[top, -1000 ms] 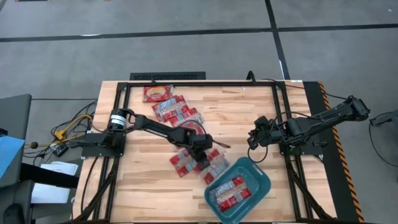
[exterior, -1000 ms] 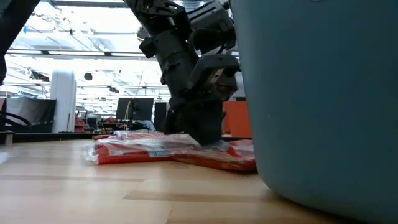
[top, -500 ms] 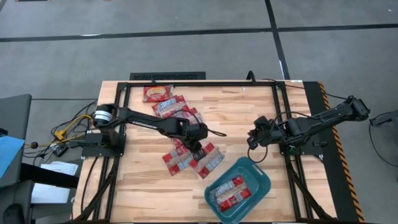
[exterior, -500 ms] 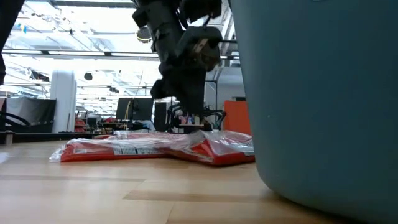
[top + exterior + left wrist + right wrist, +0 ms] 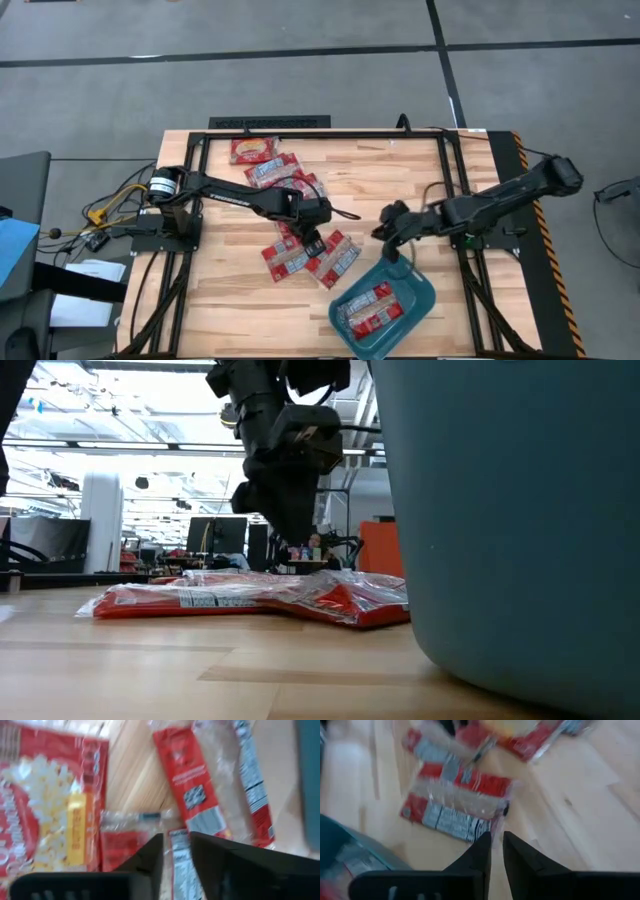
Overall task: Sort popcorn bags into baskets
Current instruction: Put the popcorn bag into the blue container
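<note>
At mid-worktop (image 5: 220,290), the left claw (image 5: 313,243), nearly pressed together and empty, hung above loose popcorn bags (image 5: 308,256); the right claw (image 5: 386,232), likewise narrow, neared the teal basket (image 5: 420,296).

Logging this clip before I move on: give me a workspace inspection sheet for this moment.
Surface: wooden table, black frame rails.
Job's things: teal basket at near right, popcorn bags inside; two bags mid-table; more at the far left cluster.
Clutter: nothing seen.
Grippers: left gripper above the mid-table bags, fingers nearly closed, empty; right gripper beside the basket's far edge, nearly closed, empty.
Cables: bundle off the table's left edge.
Surroundings: grey floor; monitors behind in low view.
</note>
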`<action>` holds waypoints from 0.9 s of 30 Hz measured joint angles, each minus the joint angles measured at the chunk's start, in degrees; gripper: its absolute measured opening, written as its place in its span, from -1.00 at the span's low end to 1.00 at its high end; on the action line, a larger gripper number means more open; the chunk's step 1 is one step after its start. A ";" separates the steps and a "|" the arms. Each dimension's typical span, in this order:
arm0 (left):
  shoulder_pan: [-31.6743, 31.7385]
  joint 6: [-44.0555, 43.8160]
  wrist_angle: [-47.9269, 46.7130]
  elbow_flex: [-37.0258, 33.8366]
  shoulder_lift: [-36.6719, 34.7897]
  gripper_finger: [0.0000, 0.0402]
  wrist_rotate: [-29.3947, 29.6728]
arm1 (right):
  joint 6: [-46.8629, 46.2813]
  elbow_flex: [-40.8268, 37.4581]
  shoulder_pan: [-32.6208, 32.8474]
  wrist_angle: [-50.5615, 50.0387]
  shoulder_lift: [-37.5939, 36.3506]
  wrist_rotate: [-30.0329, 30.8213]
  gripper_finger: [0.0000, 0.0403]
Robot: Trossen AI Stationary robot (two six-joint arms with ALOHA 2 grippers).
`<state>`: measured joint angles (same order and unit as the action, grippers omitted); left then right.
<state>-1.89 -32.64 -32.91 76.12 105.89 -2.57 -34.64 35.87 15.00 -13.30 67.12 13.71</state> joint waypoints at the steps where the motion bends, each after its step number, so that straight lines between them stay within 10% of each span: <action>1: 0.00 -0.02 -0.49 0.00 0.00 -0.42 -0.02 | 1.44 1.11 0.00 -0.08 2.39 -0.84 -0.67; 10: 0.71 1.15 0.57 0.07 0.09 0.20 -1.73 | 14.48 15.90 0.04 -3.38 19.27 -6.39 -0.96; 27: 1.51 -2.72 18.38 -9.05 0.15 0.08 -7.37 | 16.33 23.76 0.76 -13.49 34.39 -11.74 -0.91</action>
<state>-0.38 -35.36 -14.53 67.07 106.04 -9.94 -18.31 59.63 15.77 -26.80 101.51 1.97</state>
